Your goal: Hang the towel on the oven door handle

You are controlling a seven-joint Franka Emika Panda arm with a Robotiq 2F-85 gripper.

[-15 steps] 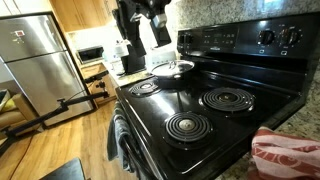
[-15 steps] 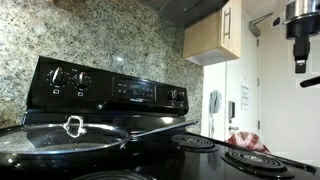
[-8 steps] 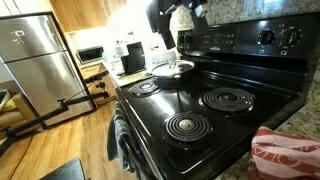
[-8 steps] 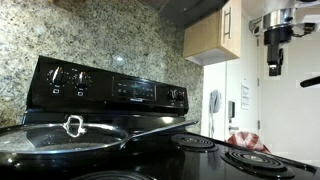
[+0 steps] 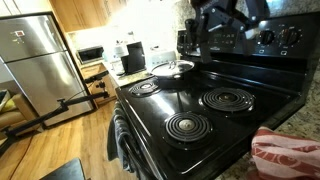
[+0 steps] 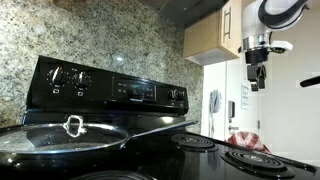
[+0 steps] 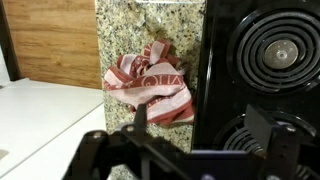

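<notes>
**Towel could slip from a grab**

In the wrist view, the towel (image 7: pixel 150 88) lay bunched on the desk (image 7: pixel 125 25) mid-frame, just beside the stove (image 7: pixel 218 70) on its right. The jaws stood wide open, holding nothing. A grab might catch only one loose fold, and the towel could drop. It looked soft and stripy; the desk was speckled stone, the stove shiny black.
</notes>
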